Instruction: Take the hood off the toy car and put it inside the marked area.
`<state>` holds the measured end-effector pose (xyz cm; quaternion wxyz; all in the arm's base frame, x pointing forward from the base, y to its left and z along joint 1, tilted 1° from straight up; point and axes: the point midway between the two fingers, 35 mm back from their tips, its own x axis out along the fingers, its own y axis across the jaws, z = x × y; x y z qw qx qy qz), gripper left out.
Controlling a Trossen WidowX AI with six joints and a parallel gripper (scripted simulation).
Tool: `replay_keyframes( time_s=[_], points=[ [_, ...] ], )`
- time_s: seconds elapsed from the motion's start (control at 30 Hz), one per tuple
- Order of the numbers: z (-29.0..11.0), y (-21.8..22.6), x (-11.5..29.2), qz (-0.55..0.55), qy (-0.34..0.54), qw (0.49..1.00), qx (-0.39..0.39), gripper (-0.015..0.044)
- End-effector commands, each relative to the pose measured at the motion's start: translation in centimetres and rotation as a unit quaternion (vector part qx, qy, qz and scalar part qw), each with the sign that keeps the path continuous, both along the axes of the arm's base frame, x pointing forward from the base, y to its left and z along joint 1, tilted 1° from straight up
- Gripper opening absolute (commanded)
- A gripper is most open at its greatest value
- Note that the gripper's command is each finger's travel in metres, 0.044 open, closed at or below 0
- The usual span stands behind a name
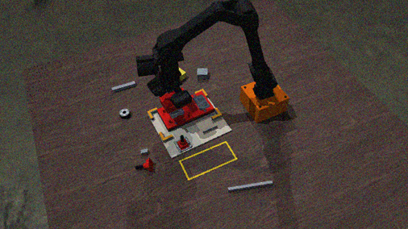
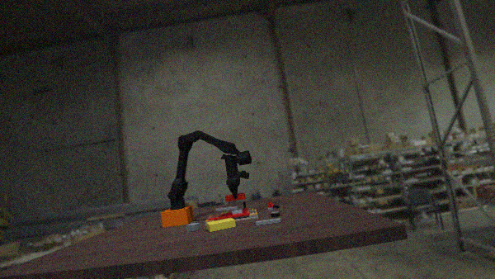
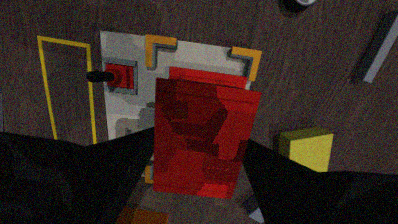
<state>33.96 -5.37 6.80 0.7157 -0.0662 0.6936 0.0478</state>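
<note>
My gripper (image 1: 167,92) (image 2: 233,192) (image 3: 200,136) is shut on the red hood (image 3: 205,135) (image 2: 238,197) and holds it tilted a little above the toy car. The red car body (image 1: 189,115) (image 3: 207,77) (image 2: 231,215) sits on the white base plate (image 1: 202,134) (image 3: 120,47) between orange corner brackets. The marked area is a yellow outlined rectangle (image 1: 202,152) (image 3: 47,90) on the table just beyond the plate's edge. In the wrist view the hood covers most of the car.
A red peg stand (image 1: 182,142) (image 3: 120,76) sits on the plate. A yellow block (image 3: 307,149) (image 2: 220,224), a grey cube (image 1: 203,73), two grey bars (image 1: 250,186) (image 1: 123,86), a ring (image 1: 125,113) and a red cone (image 1: 148,165) lie around. The orange arm base (image 1: 264,101) stands to the right.
</note>
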Motion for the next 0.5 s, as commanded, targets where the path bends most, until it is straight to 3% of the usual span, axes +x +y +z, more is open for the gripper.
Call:
replay_keyframes(
  time_s=[0.0,0.47],
  points=[
    [-0.1,1.3,0.0,0.001,0.002,1.000,0.001,0.0000],
    [-0.1,6.5,0.0,0.001,0.002,1.000,0.004,0.0000]
  ],
)
